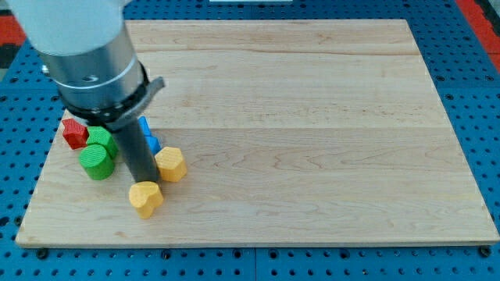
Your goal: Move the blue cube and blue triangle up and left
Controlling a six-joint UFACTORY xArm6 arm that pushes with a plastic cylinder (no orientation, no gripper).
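My rod comes down from the grey arm at the view's upper left, and my tip [144, 181] rests on the board just above a yellow block [145, 198]. Only slivers of blue blocks [149, 140] show at the rod's right edge; their shapes are hidden and I cannot tell cube from triangle. The tip is below and slightly left of them. Another yellow block [171, 164] lies just right of the rod, touching or nearly touching the blue.
A red block [75, 133] sits at the board's left edge. Two green blocks lie beside it: one [102, 141] against the rod, a round ribbed one [97, 161] below. The wooden board [312, 117] lies on a blue pegboard.
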